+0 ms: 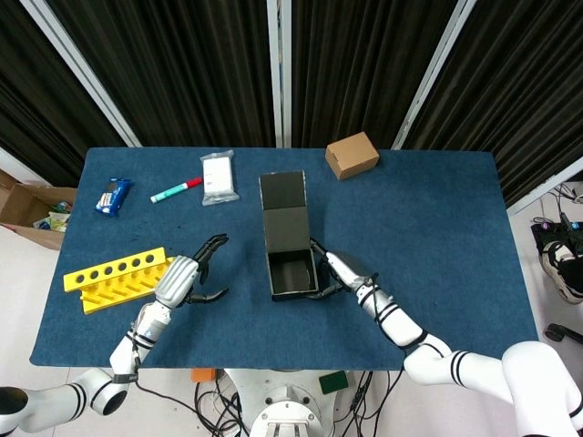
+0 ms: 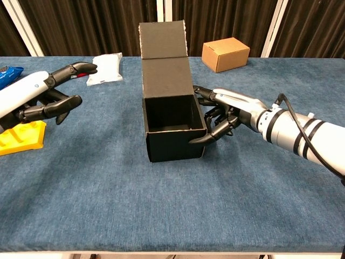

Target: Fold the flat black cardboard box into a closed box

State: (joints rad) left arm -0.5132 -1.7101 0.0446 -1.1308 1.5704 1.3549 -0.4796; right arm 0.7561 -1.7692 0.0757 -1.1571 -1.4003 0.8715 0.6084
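The black cardboard box point(image 2: 173, 121) stands mid-table point(image 2: 161, 216), top open, lid flap upright. The right hand point(image 2: 226, 113) touches its right wall, fingers curled against it. The left hand point(image 2: 51, 97) hovers apart, fingers spread, empty. No writing is legible.

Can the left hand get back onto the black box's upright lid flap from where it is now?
Probably yes. The left hand is open and off to the side, with only bare table between it and the black box. The right hand is against the opposite wall, clear of the lid flap.
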